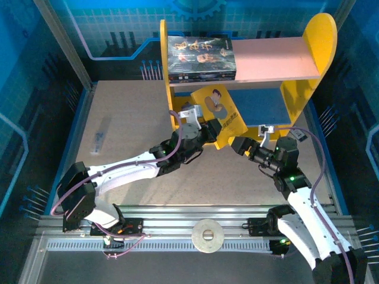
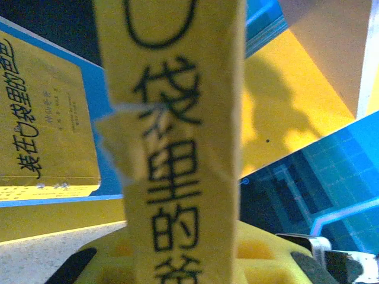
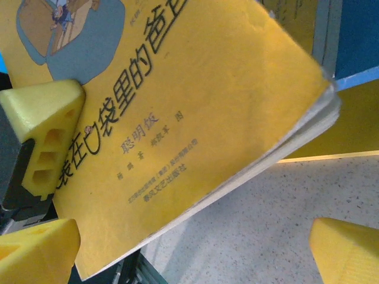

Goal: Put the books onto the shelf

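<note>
The left wrist view brings out a second yellow book [image 2: 44,118] against the blue board of the shelf [image 1: 269,59]. In the top view the left gripper [image 1: 208,128] is clenched on the held yellow book [image 1: 216,103]. The right gripper [image 1: 238,144], fingers spread wide, sits at the book's five o'clock.

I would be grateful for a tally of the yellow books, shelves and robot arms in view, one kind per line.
Yellow books: 2, the gripped book and a second book beyond it
Shelf: 1
Robot arms: 2, left arm and right arm
Total: 5
</note>
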Controlling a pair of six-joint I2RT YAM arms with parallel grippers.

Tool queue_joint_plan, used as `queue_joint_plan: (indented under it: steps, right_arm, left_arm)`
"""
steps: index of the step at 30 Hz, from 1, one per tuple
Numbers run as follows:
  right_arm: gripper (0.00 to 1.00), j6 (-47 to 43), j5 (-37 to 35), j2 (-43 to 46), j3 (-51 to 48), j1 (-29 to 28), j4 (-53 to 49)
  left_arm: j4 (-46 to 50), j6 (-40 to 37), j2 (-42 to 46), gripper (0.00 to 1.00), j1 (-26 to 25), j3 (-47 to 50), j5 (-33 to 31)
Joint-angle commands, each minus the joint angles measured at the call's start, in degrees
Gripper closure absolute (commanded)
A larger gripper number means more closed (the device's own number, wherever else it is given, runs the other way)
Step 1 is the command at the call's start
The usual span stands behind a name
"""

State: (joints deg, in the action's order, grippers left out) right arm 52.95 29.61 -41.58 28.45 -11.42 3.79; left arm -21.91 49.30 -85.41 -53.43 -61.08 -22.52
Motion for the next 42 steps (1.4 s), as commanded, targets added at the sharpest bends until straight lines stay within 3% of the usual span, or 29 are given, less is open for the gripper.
queue_joint_plan:
  steps: [1,11,20,28,37,42]
  right_arm:
    - [0.0,4.3,-0.4,-0.9,-2.3,0.9,7.9]
    - [0.13,12.5,-2.1,-7.0,-6.0,0.5,23.6]
    - [0.5,18.1,-5.3,-10.5,-8.2,-0.8,33.2]
    - [0.67,17.1,-6.5,-8.5,-7.9,-0.8,31.3]
    - [0.83,13.0,-4.8,-6.6,-6.2,1.2,28.0]
    - [0.87,7.7,1.0,-6.4,-2.1,4.6,21.7]
  left_arm:
    - [-9.6,2.2,-0.4,1.0,0.1,0.6,-0.1]
    - [-14.5,4.1,-2.6,1.0,-0.1,2.0,0.8]
    - [-18.1,5.6,-4.3,1.0,-0.6,2.4,-0.1]
    - [-18.2,6.0,-5.1,1.0,-0.9,2.4,-0.6]
    - [-12.7,4.4,-3.1,0.6,-0.9,1.9,-1.0]
    - [-6.8,3.1,-0.4,0.47,-0.8,2.7,-2.3]
